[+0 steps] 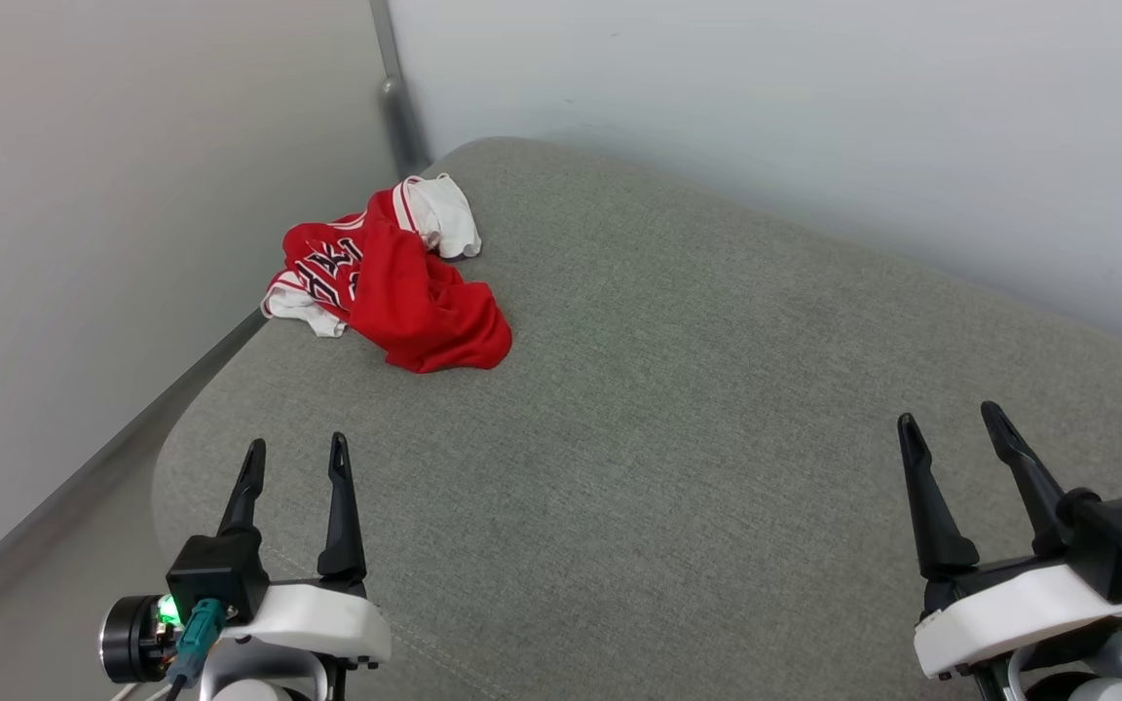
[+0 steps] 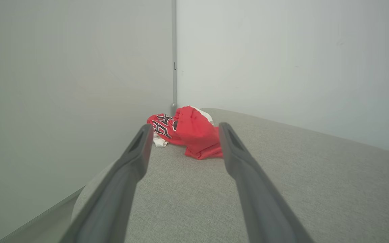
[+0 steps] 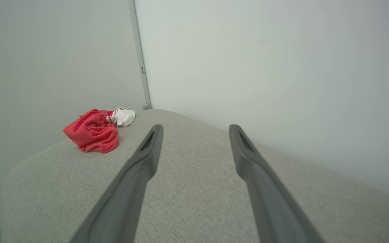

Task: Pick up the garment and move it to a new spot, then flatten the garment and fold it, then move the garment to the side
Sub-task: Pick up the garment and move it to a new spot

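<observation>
Plainly, the garment lies at the far left of the grey padded surface, close to its left edge and near the corner where the two pale walls meet at a grey post. It sits ahead of the left gripper and slightly to its right. In the left wrist view it is framed almost exactly between that gripper's two fingers. The right gripper is well apart from it, across the near right of the surface, so the left arm is clearly the nearer one for the pick.

Both grippers hover with their jaws spread wide and nothing between them.

The garment is a crumpled heap with no flat panel. Its loose long axis runs from a white sleeve at the far end to a rounded red lobe at the near right. Black lettering and striped trim show on the left flank. The fabric looks thin, slightly glossy and limp. The surface is a coarse woven upholstery with rounded edges.
</observation>
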Tool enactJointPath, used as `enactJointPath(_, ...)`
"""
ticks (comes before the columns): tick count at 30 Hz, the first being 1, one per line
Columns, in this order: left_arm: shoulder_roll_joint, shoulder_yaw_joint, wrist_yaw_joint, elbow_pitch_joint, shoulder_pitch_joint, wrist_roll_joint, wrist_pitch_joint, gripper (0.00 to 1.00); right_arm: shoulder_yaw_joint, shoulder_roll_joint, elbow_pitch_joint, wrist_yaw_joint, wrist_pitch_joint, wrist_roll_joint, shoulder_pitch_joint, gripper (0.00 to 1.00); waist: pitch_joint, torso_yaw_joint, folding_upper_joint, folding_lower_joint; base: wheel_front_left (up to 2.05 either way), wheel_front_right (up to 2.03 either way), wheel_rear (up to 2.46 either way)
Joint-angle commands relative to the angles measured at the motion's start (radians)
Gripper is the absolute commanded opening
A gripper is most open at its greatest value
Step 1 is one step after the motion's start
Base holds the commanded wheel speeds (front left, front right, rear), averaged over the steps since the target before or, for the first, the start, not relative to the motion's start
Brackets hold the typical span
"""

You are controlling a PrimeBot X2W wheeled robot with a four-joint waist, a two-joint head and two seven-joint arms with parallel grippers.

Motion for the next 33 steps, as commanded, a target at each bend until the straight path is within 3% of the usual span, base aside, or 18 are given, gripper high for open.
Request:
enactJointPath(1, -0.002, 0.007, 0.004, -0.011, 0.007, -0.002, -0.003, 1.00, 0.003, 0.000, -0.002, -0.001, 0.002, 0.002, -0.014, 1.00, 0.008, 0.005, 0.0000, 0.0000, 0.00, 0.00, 0.00)
enactJointPath(14, -0.003, 0.024, -0.008, 0.010, -0.050, -0.003, -0.003, 1.00, -0.006, 0.000, -0.018, -0.001, 0.012, -0.009, -0.009, 1.00, 0.031, 0.010, 0.0000, 0.0000, 0.00, 0.00, 0.00)
enactJointPath(22, 0.013, 0.073, -0.017, 0.081, -0.239, -0.047, 0.006, 1.00, 0.008, -0.023, -0.099, -0.001, 0.065, -0.046, -0.074, 1.00, 0.176, -0.069, 0.0000, 0.0000, 0.00, 0.00, 0.00)
enactJointPath(33, 0.185, 0.182, -0.059, 0.221, -0.598, -0.151, 0.216, 1.00, -0.008, -0.089, -0.209, -0.001, 0.096, -0.029, -0.219, 1.00, 0.468, -0.242, 0.0000, 0.0000, 0.00, 0.00, 0.00)
